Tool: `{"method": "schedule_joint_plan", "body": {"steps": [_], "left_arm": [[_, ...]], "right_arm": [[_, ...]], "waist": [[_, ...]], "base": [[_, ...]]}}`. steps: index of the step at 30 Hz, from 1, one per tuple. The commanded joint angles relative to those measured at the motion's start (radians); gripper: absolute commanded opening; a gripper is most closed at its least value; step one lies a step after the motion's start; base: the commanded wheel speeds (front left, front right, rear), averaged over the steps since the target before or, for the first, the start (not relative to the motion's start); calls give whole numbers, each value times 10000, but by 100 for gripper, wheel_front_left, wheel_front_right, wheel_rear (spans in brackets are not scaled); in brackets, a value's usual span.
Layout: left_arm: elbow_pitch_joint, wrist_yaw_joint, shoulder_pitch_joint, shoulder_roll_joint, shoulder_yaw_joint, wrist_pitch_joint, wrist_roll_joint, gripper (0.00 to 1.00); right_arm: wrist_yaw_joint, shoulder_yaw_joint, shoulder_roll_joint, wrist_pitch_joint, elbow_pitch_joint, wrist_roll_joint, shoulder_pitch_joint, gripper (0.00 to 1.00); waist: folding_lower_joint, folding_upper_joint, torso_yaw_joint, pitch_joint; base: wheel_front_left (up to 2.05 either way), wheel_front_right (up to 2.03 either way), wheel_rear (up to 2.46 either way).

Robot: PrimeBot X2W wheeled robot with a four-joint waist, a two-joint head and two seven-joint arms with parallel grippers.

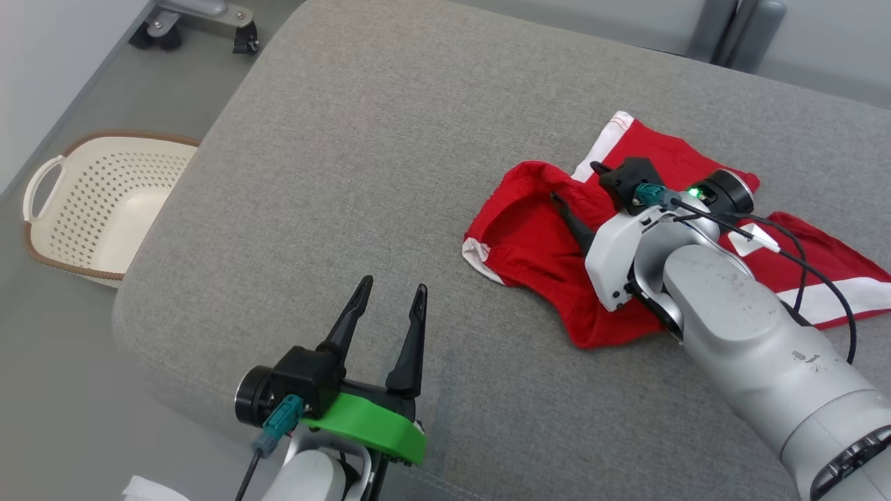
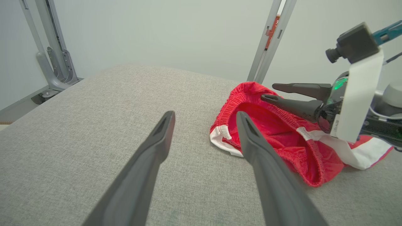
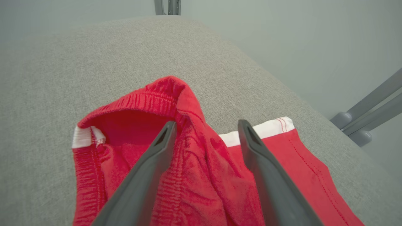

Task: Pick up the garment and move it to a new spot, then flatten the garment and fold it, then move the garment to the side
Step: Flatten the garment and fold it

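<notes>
Right gripper (image 1: 574,182) spread wide over the red shorts (image 1: 529,243), gripping nothing; its arm (image 1: 731,306) hides their middle. Left gripper (image 1: 392,285) open, empty, above the cushion (image 1: 390,139)

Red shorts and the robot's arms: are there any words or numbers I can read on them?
No text can be read.
Red-and-white fabric shorts: no words or numbers visible.
Orange sticker on the grey metal post: blurred, unreadable.
Tiny pale print on the body of the right gripper: too small to read.
</notes>
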Motion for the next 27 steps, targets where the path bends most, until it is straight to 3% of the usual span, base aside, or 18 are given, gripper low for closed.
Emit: {"method": "schedule_joint_plan", "body": {"steps": [1,8,15,18,20,27], "left_arm": [[36,-6,-78,15,93,-30,74,100],[-282,-81,100,15,489,-30,374,100],[-453,-129,406,17,749,-30,478,100],[-441,-204,679,21,883,-30,379,100],[-442,-239,810,21,993,-30,257,100],[-402,-260,851,23,1199,-30,-171,100]], "right_arm": [[-21,-99,-60,-354,105,-18,-37,100],[-20,-1458,-294,-1268,-442,-13,677,100],[-21,-4115,-656,-1287,-4135,-1079,3534,100],[-20,-5637,-210,-1288,-6233,-1654,5474,100],[-20,-6133,26,-1289,-7228,-1967,6364,100],[-20,-6663,738,-1290,-8991,-2526,8271,100]], "waist": [[0,0,-318,-187],[0,0,-1244,-838],[0,0,-2393,-1427],[0,0,-3041,-1666],[0,0,-3354,-1727],[0,0,-4121,-1794]], "base": [[0,0,0],[0,0,0],[0,0,0],[0,0,0],[0,0,0],[0,0,0]]}}
